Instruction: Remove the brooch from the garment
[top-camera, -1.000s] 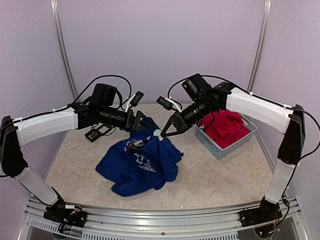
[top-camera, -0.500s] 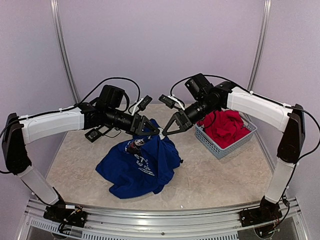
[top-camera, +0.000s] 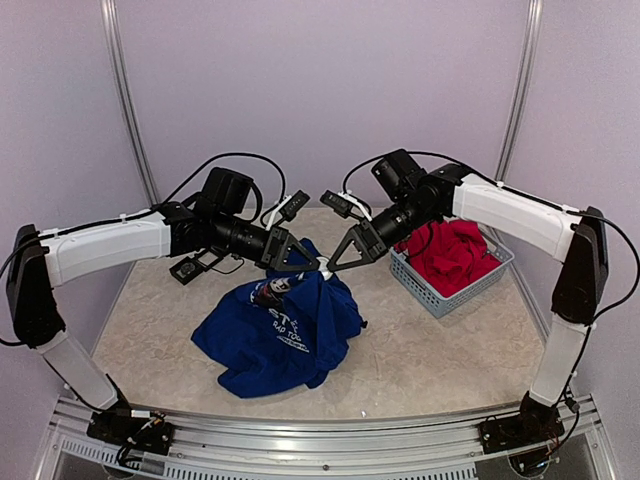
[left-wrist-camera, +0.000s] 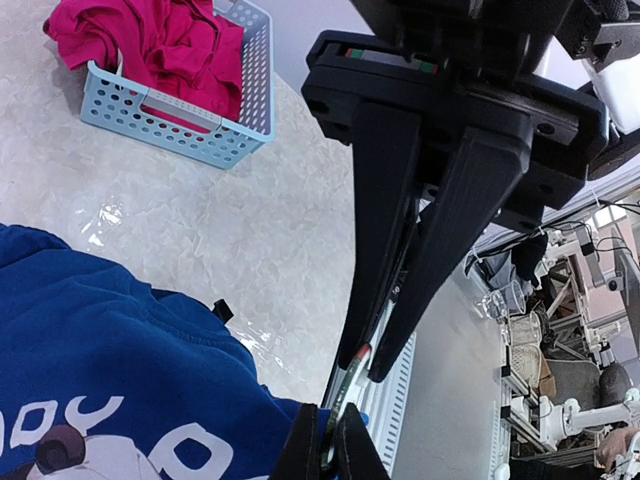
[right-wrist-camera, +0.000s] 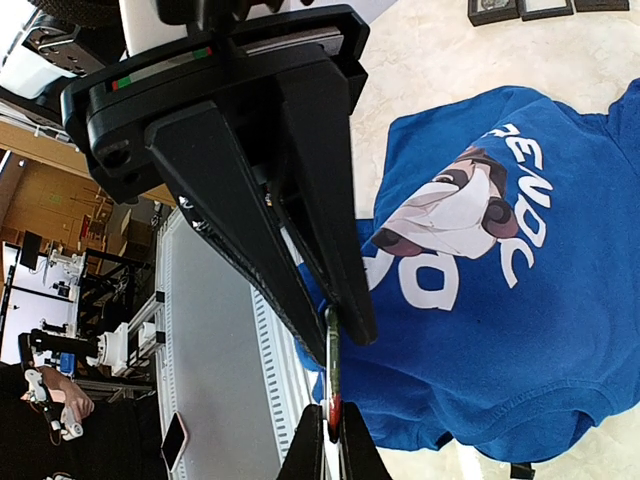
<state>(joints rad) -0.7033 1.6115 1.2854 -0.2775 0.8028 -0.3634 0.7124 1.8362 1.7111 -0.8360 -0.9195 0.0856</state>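
The garment, a royal-blue T-shirt with a white-lettered print, lies bunched on the table, one fold lifted to where the two grippers meet. The brooch, a thin disc seen edge-on with a red end, is held between both grippers. My left gripper is shut on its lower edge, right against blue fabric. My right gripper is shut on the red end of the brooch. In the top view the left gripper and right gripper stand tip to tip above the shirt.
A light-blue basket holding a plain red garment stands at the right, behind the right arm. A small black framed object lies on the table under the left arm. The metal frame rail runs along the near edge.
My left gripper moved right up to the right gripper and shut on the brooch. The right gripper stayed shut and barely moved.
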